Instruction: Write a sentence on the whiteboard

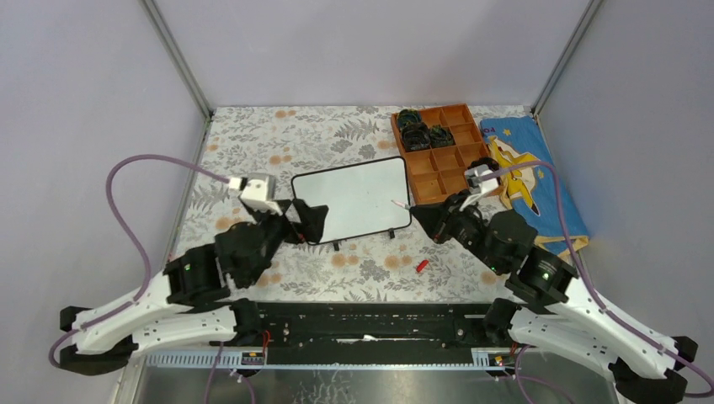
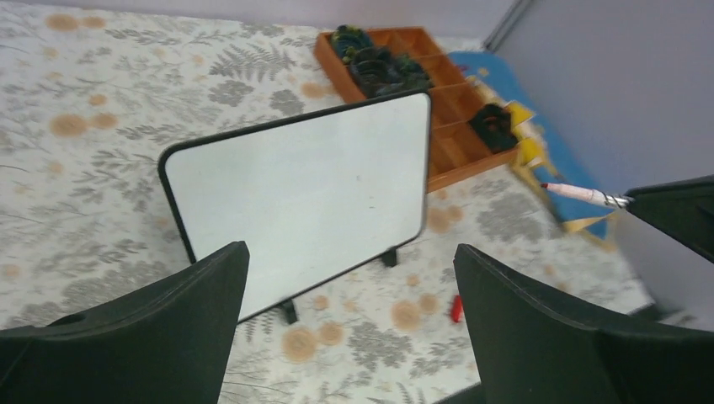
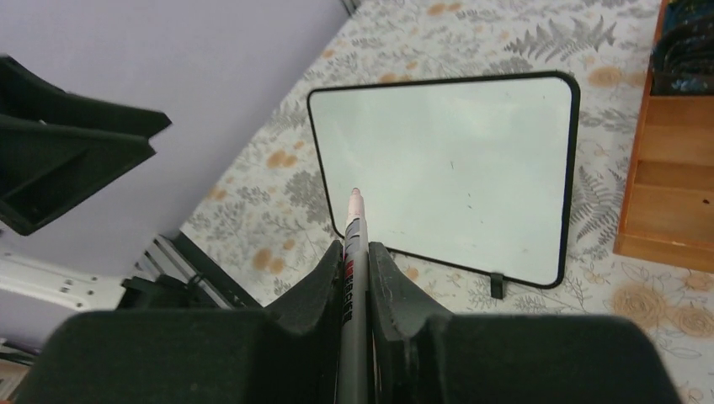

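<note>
Whiteboard (image 1: 352, 199), long axis left-right

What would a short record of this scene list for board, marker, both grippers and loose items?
whiteboard: blank, standing on its feet
marker: clamped in right gripper, tip toward board
left gripper: open, empty
small red piece: loose, in front of board
wooden tray: beyond board's right corner, dark items in far compartments

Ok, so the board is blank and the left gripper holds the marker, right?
No. The right gripper holds the marker, as the right wrist view shows; the left gripper is open and empty. The board is blank.
</note>
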{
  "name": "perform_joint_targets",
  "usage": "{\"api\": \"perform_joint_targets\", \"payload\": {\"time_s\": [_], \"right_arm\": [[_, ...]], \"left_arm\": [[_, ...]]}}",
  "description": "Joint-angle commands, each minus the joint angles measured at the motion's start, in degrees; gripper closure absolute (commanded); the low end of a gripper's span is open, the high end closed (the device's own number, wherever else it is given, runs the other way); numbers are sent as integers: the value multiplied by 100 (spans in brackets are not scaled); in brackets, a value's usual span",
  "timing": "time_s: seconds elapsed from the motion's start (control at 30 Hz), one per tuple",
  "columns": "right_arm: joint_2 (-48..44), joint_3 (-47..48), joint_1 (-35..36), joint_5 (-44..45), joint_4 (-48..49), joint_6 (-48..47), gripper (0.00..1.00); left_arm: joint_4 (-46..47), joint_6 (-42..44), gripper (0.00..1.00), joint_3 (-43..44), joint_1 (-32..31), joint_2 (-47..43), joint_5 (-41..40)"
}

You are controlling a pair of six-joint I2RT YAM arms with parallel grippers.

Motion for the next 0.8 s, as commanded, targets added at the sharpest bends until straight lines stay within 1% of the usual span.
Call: {"api": "perform_joint_targets", "payload": {"time_s": [0.0,0.03,0.1,0.17,0.27,0.33,0.4,0.43,0.57,0.67,0.77], "right_arm": [[339,54,25,45,44,-168,100],[373,28,22,-3,131,-163,100],[392,-13,29,-81,200,-154,100],[400,-20,29,-123,227,-140,100],[376,-5,27,-282,209,-139,100],[353,-34,29,-405,222,-170,100],[346,-102,29,-457,261,-188,100],[340,-125,28,-466,293,-188,100],[307,-236,28,-543,435,-207,100],[295,-244,28,-658,515,-307,100],[406,-183,25,-678,552,-366,100]], "left_arm": [[-288,754,1,243,1031,857,1289],[-141,746,2,220,1570,990,2202],[151,595,3,94,2550,1094,3113],[369,452,3,-31,3307,1037,3921],[281,350,3,-79,4256,774,4458],[205,331,2,-197,4975,611,5105],[217,219,2,-509,5683,500,5749],[284,112,2,-698,5903,431,5927],[809,-400,2,-1462,6084,112,6102],[1144,-646,3,-1836,6215,-89,6055],[1346,-685,3,-1946,6225,-163,5838]]}}
